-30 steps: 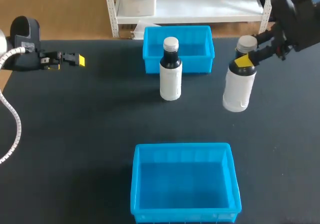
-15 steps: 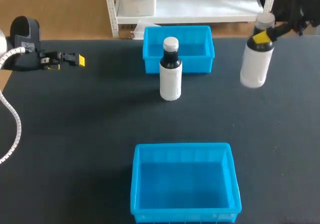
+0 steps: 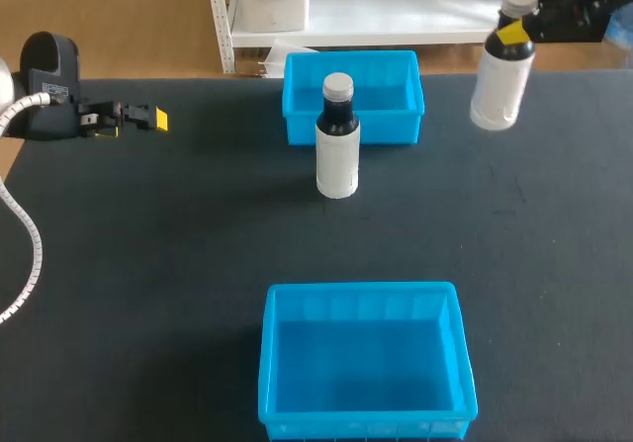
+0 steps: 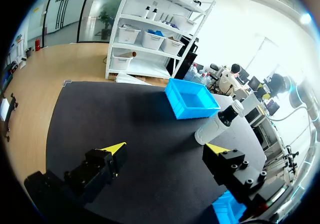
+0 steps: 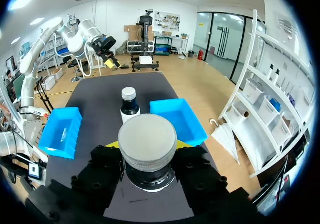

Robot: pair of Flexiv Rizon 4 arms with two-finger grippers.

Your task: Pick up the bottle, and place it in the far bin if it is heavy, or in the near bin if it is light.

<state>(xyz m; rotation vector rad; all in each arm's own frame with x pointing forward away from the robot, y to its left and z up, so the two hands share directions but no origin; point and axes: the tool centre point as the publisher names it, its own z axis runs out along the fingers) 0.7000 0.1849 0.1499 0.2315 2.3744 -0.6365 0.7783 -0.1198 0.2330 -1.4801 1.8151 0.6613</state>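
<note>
The right gripper (image 3: 512, 34) has carried the bottle (image 3: 499, 66) away from the near side and further back. A second ago it hung lower, level with the second bottle; now it sits by the table's (image 3: 198, 244) far edge, off to the right of the far bin (image 3: 353, 96). The left gripper (image 3: 148, 119) and everything on the table have kept their places.

The right gripper's fingers are clamped on the bottle's dark neck from both sides, just under the grey cap (image 5: 147, 144), and the white body hangs below them. In the right wrist view the far bin (image 5: 177, 119) and the second bottle (image 5: 130, 103) lie ahead of this gripper, past the cap, with the near bin (image 5: 60, 131) further out and to one side.

The left gripper (image 4: 165, 151) holds nothing, and its yellow-tipped fingers stand wide apart. The second bottle (image 4: 217, 126) stands upright well ahead of it, with the far bin (image 4: 192, 99) just behind that.
</note>
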